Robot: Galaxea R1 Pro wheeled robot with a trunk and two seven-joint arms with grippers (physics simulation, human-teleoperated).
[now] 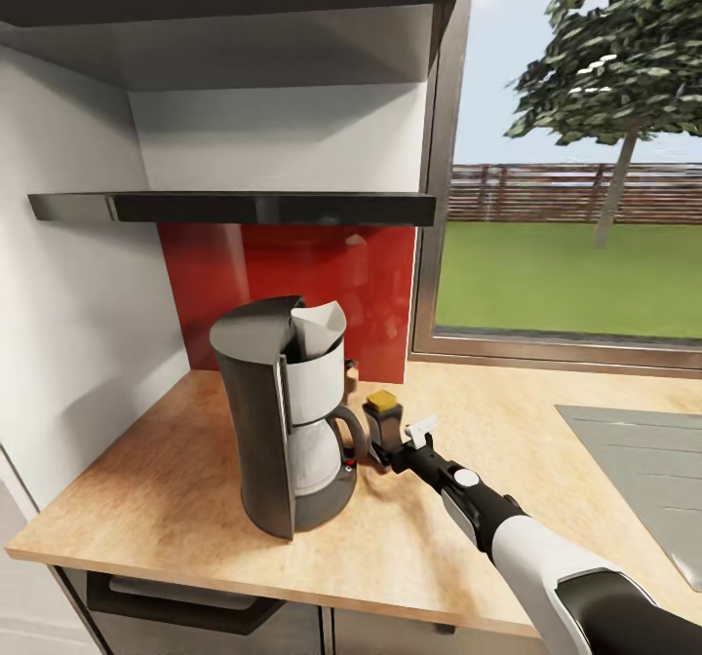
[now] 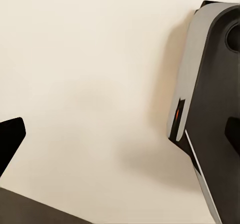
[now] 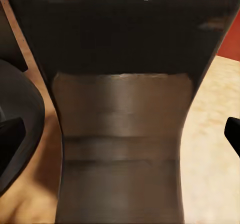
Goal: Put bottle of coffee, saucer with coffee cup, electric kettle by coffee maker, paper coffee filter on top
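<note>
The grey and black coffee maker (image 1: 278, 421) stands on the wooden countertop (image 1: 146, 509), with a white paper filter (image 1: 320, 328) sticking out of its top. Just right of it is the dark bottle of coffee (image 1: 382, 411) with a yellow cap. My right gripper (image 1: 395, 445) is around the bottle's lower part. Up close, the bottle (image 3: 122, 114) sits between the right gripper's (image 3: 122, 134) fingers, which stand wide apart and clear of its narrow waist. The left gripper (image 2: 122, 134) is open with nothing between its fingers, facing a plain beige surface.
A dark shelf (image 1: 234, 209) hangs above the red backsplash. Behind the coffee maker sits a small brown thing (image 1: 350, 374), mostly hidden. A grey sink basin (image 1: 634, 470) lies to the right, a window behind it. A white wall bounds the counter's left side.
</note>
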